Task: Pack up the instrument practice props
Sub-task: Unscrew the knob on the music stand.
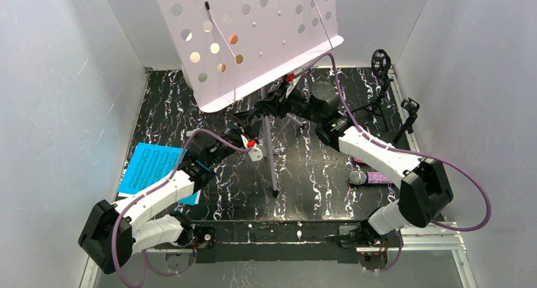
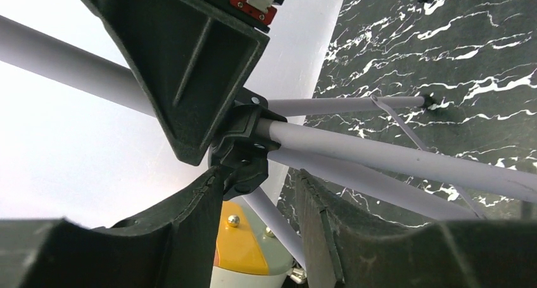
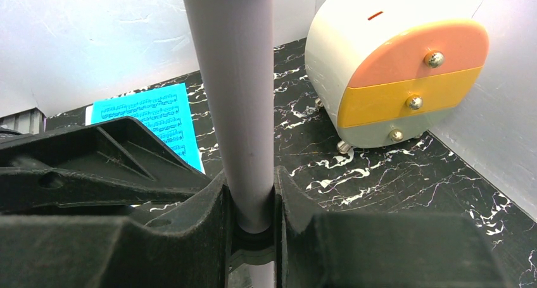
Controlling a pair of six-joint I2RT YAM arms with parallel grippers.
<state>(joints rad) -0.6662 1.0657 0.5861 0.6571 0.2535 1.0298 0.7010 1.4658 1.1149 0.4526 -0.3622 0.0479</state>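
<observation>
The big lilac music rack (image 1: pixel 253 35) with all its round holes stood tilted at 12 o'clock, high above the black bench (image 1: pixel 304 180) with white squiggles. Its long pale pole (image 3: pixel 234 79) ran down to a black hub (image 2: pixel 244 142), and thin lilac legs (image 2: pixel 380 155) spread out from there.

The right claw (image 3: pixel 249 196) reached in from 4 o'clock. It was squeezed tight on the pole, one finger pressed on each side.

The left claw (image 2: pixel 259 174) came in from 8 o'clock, lower down. Its two fingers (image 2: pixel 190 237) stood apart, with the bottom of the hub sitting in the gap between them. The finger on the far side was not touching the hub.

The blue music pages (image 1: pixel 149 166) lay flat on the bench at 8 o'clock, partly under the left arm. The purple microphone (image 1: pixel 368 177) with the silver head lay on its side at 4 o'clock, just beside the right arm. Two thin black mic stands (image 1: pixel 380 63) stood near each other at 2 o'clock, close to the wall.

A small cream chest of drawers with an orange and yellow face sat on the bench near the pole, by the back wall.
</observation>
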